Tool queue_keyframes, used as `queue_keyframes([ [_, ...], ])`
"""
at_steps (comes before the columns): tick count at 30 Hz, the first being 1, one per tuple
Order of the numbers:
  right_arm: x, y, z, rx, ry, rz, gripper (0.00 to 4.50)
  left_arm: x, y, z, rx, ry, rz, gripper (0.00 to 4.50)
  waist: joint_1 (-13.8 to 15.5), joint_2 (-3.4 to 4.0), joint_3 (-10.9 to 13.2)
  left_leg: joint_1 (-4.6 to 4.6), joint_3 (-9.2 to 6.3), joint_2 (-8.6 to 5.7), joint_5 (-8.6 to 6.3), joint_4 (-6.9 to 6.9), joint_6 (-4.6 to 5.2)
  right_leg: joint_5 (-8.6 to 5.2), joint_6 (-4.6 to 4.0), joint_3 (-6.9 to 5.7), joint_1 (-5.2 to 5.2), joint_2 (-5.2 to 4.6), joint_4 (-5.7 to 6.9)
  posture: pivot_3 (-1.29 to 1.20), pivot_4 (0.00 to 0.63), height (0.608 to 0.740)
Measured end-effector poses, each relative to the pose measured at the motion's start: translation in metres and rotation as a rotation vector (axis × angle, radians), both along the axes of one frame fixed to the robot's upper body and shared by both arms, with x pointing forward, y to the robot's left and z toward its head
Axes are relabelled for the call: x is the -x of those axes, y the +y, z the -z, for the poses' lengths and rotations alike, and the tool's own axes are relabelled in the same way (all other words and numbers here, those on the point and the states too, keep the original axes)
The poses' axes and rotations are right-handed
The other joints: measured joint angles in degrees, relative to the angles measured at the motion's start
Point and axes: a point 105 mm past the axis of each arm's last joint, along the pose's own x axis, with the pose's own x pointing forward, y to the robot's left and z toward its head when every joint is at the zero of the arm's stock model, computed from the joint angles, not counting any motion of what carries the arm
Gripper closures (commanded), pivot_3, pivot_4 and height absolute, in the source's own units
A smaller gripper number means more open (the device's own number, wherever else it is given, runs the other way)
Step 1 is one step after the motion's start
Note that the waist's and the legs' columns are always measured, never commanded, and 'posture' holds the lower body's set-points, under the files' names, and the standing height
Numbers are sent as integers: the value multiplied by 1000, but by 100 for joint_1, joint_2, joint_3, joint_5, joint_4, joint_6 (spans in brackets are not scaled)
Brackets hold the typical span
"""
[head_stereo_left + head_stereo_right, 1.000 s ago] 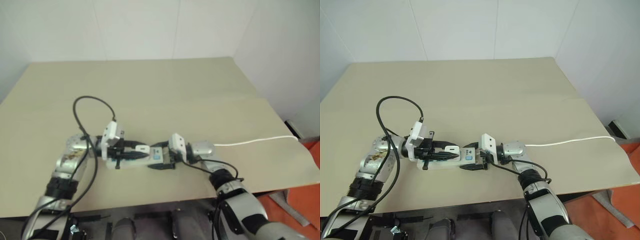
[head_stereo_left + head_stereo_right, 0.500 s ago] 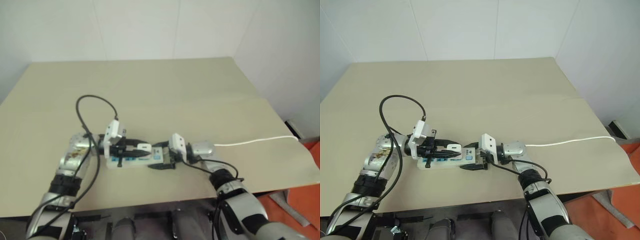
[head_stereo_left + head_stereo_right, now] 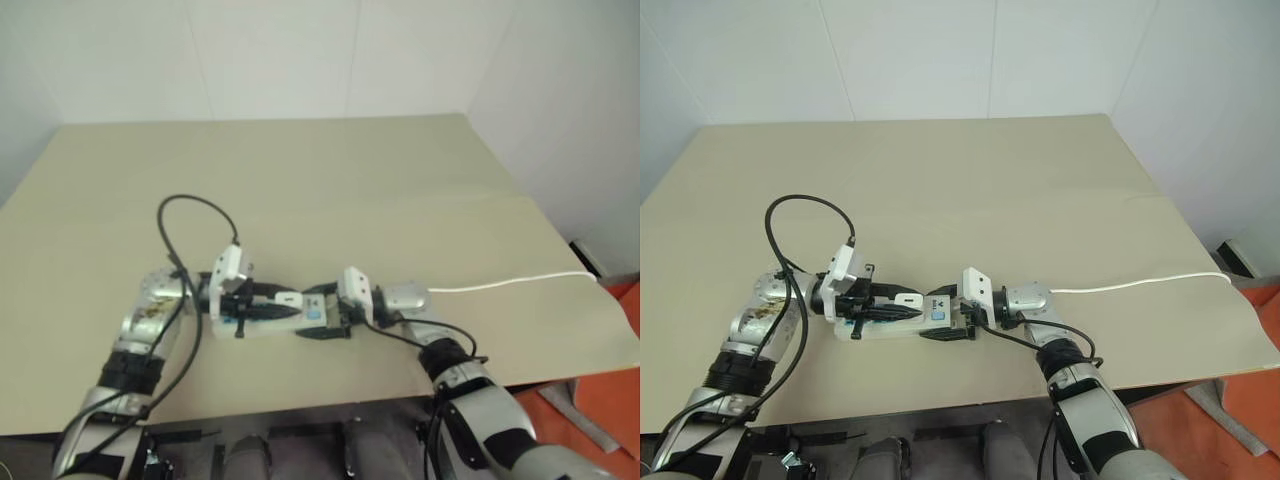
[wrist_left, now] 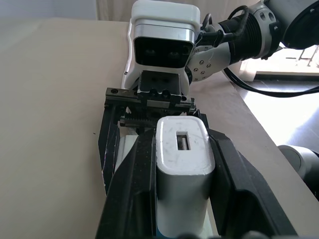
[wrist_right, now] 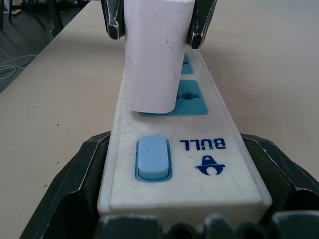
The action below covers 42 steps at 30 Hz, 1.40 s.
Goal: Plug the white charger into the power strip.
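We log the long white plastic power strip point(image 3: 902, 325) lying across the beige wooden table point(image 3: 970, 190), switch end clamped by our right gripper point(image 3: 952, 318). The small white rectangular charger point(image 5: 154, 55), pinched in our left gripper point(image 3: 902, 305), stands on its blue sockets. White walls behind.

Soft, even light falls on the table point(image 3: 970, 180) — bright enough, with no hard glare on its tan top. The left eye view is hazier and paler than the right, and thin, faint shadows sit close under the power strip point(image 5: 199, 164). In the right wrist view the near end of the strip is sharp, while the table beyond the charger point(image 5: 154, 55) goes blurry — the far background at the upper left is dark floor.
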Motion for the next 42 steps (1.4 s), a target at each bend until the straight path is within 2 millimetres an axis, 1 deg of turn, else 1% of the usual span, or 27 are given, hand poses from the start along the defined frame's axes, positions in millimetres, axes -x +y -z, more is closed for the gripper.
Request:
queue_keyframes([
  [12, 0, 0, 1, 3, 1, -3, 1071, 4, 4, 10, 40, -41, -32, 3481, -3, 6, -4, 5, 1, 0, 0, -7, 0, 0, 0, 0, 3, 0, -5, 0, 150, 740],
  [28, 0, 0, 3, 16, 12, 3, 1071, 2, 4, 18, 38, -47, -34, 3481, 0, 73, -53, 21, 1, -1, 0, -11, 0, -4, 6, 1, 22, 0, -11, 0, 150, 740],
  [31, 0, 0, 4, 18, 16, 4, 1071, 3, 4, 20, 36, -24, -42, 3481, 3, 77, -56, 32, 1, -1, 0, -14, 1, -5, 7, 0, 36, 0, -16, 0, 150, 740],
  [34, 0, -1, 5, 20, 21, 6, 1071, 2, 3, 20, 32, -11, -50, 3481, 4, 77, -55, 68, 0, -1, -1, -26, 1, -5, 7, -1, 73, 0, -38, 0, 150, 740],
  [35, 0, -1, 5, 21, 22, 6, 1071, 2, 3, 20, 30, -11, -52, 2757, 3, 77, -55, 78, 0, -1, -2, -30, 2, -6, 8, -2, 85, -1, -48, 0, 150, 740],
  [36, 0, -1, 5, 22, 22, 4, 1071, 2, 6, 26, -15, -1, -65, 2448, 0, 79, -56, 80, 0, -1, -2, -31, 2, -6, 8, -1, 86, -1, -51, 0, 150, 740],
  [37, 1, -1, 6, 20, 24, 4, 1071, 2, 8, 30, -18, 7, -76, 2200, -7, 81, -55, 80, 2, -2, -2, -32, 3, -6, 8, 1, 85, -1, -53, 0, 150, 740],
  [40, 0, -2, 6, 22, 24, 7, 1071, 2, 8, 30, -26, -4, -86, 1190, 6, 85, -58, 81, 1, -2, -2, -32, 3, -5, 7, -1, 89, -2, -53, 0, 150, 740],
  [41, 0, -2, 6, 22, 24, 7, 1071, 1, 8, 30, -26, -5, -85, 938, 6, 86, -59, 82, 1, -2, -2, -31, 2, -5, 7, -1, 89, -2, -53, 0, 150, 740],
  [42, 0, -2, 6, 22, 24, 7, 1071, 2, 8, 30, -26, -6, -85, 547, 6, 87, -59, 82, 1, -2, -2, -32, 2, -5, 7, -1, 89, -2, -53, 0, 150, 740],
])
